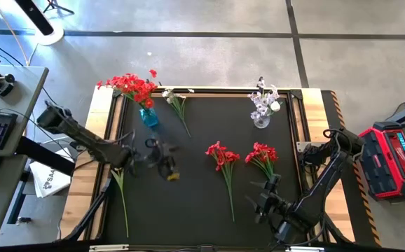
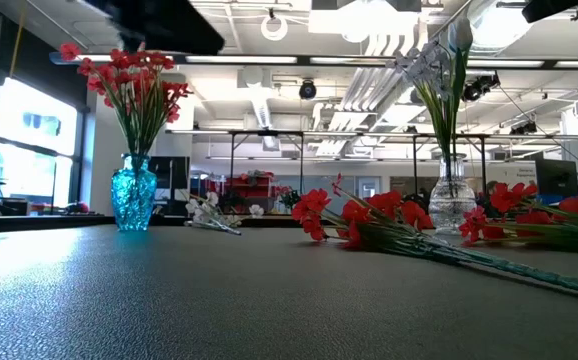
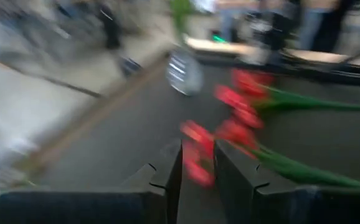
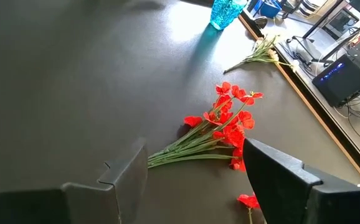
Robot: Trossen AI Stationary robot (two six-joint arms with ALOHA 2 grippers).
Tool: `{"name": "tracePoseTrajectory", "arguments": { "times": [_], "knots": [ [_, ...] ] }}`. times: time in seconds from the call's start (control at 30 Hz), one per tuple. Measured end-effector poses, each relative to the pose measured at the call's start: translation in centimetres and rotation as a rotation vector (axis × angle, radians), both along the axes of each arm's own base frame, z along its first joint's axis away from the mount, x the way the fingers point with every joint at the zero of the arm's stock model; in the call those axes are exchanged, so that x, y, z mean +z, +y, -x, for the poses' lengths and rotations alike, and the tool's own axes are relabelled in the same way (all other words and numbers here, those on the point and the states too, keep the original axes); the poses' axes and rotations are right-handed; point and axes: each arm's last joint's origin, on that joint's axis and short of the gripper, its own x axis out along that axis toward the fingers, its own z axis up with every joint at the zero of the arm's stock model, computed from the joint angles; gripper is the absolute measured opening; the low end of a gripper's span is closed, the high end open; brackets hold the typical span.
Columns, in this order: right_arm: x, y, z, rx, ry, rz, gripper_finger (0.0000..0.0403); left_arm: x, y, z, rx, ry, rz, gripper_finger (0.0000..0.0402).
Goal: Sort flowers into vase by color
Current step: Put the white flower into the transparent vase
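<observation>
Reaching in from the table's (image 1: 96,178) left edge, with the elbow bent and the forearm slanting across the black mat (image 1: 195,210): the left arm. Hangs the left gripper (image 1: 162,166) over bare mat left of centre, blurred. Shows its fingers (image 3: 167,177) drawn near each other with a narrow slit between, nothing visibly caught there.

Lying beneath that arm along the mat's left border: a lone green stem (image 1: 122,199), blossom end hidden. Standing at the far left corner: a blue vase (image 1: 148,116) with red flowers (image 1: 134,85) upright in it. Lying just beside it on the mat: a white sprig (image 1: 177,103).

Resting near the middle, side by side but apart, blossoms toward the far edge: two red sprigs (image 1: 221,157) (image 1: 262,155). Standing at the far right: a clear vase (image 1: 261,120) holding pale flowers (image 1: 264,98).

Folding in from the right edge, low along the near right corner: the right arm. Poises the right gripper (image 1: 264,199) above the mat just short of the right-hand red sprig's stem end, fingers (image 4: 127,171) spread wide, gripping nothing.
</observation>
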Motion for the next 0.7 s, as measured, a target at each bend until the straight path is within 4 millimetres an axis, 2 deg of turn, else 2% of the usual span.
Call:
{"name": "tracePoseTrajectory", "arguments": {
  "times": [0.17,0.23,0.33,0.5,0.7],
  "knots": [
    [0.0,0.0,0.0,0.000,-0.001,0.000,0.0236,-1.9,-2.2,2.0,-0.098,0.102,0.405,0.0064],
    [0.0,0.0,0.0,0.000,-0.003,-0.002,0.0236,-2.9,-2.5,3.0,-0.059,0.199,0.569,0.0055],
    [0.0,0.0,0.0,0.000,-0.004,-0.003,0.0236,-4.7,-3.0,4.7,0.094,0.373,0.773,0.0041],
    [0.0,0.0,0.0,0.002,-0.003,0.000,0.0236,-7.1,-4.8,7.1,0.349,0.605,0.966,0.0025],
    [0.0,0.0,0.0,0.003,-0.001,0.004,0.0236,-8.7,-6.8,8.6,0.524,0.707,1.073,0.0037]
  ]
}}
